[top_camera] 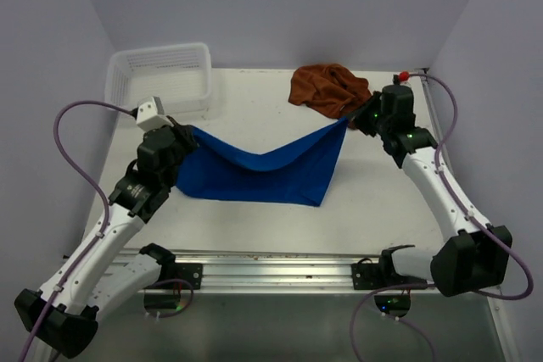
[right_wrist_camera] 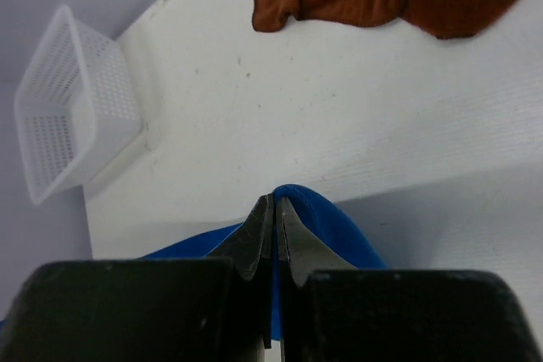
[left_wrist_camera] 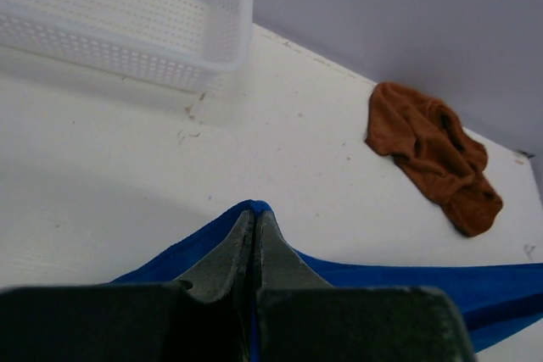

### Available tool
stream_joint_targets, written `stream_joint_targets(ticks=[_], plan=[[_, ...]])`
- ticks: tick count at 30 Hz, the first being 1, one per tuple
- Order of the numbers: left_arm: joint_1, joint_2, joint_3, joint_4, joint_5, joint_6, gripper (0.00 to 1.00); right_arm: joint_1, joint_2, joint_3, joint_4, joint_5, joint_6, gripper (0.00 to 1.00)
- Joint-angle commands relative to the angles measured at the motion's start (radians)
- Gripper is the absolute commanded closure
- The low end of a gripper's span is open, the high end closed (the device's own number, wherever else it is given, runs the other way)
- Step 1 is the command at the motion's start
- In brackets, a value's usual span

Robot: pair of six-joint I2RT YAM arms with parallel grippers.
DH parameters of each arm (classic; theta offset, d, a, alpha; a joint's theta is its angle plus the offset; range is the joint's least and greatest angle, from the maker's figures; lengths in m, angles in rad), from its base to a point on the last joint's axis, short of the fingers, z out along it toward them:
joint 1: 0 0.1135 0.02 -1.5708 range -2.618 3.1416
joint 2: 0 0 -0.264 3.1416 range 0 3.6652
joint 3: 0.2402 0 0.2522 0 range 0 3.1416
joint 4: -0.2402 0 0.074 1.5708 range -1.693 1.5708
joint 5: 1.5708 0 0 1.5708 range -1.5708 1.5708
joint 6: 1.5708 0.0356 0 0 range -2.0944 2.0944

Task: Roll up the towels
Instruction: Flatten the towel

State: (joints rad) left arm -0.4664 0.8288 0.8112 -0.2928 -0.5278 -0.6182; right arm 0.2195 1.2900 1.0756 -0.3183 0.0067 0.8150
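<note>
The left tool [top_camera: 190, 130], at centre left of the overhead view, has its fingers pressed together on one corner of the royal blue towel [top_camera: 263, 171]. In its wrist view a little blue cloth pokes out just past the closed tips. The right tool [top_camera: 350, 121], at upper right of the overhead view, is clamped tight on the opposite corner. Its own wrist view shows a fold of blue curling around the tips.

Between the two tools the towel's far edge hangs in a shallow V, raised at both ends and sagging in the middle. The rest of the cloth lies on the white surface [top_camera: 254, 226] in the centre of the frame, with its near edge flat.

The rust-brown towel [top_camera: 327, 86] lies crumpled in a heap at the top of the frame, right of centre and close behind the right tool. It does not touch the blue corner. A white plastic mesh basket [top_camera: 161, 69] stands at the upper left corner of the surface, behind the left tool.
</note>
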Motion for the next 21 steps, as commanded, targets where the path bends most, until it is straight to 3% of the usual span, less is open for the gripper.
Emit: stream_joint_targets(ticks=[1, 6, 9, 15, 21], plan=[[0.038, 0.007, 0.089, 0.13, 0.129, -0.047, 1.0, -0.066, -0.061, 0.072, -0.102, -0.039, -0.045, 1.0], [0.221, 0.088, 0.155, 0.159, 0.456, -0.141, 1.0, -0.185, -0.112, 0.139, -0.136, -0.148, -0.043, 1.0], [0.308, 0.107, 0.16, 0.211, 0.547, -0.179, 1.0, -0.216, -0.113, 0.184, -0.177, -0.194, -0.057, 1.0], [0.328, 0.076, 0.151, 0.19, 0.594, -0.198, 1.0, -0.314, -0.138, 0.217, -0.24, -0.29, -0.076, 1.0], [0.36, -0.022, 0.1, 0.13, 0.612, -0.256, 1.0, -0.332, -0.191, 0.233, -0.341, -0.323, -0.056, 1.0]])
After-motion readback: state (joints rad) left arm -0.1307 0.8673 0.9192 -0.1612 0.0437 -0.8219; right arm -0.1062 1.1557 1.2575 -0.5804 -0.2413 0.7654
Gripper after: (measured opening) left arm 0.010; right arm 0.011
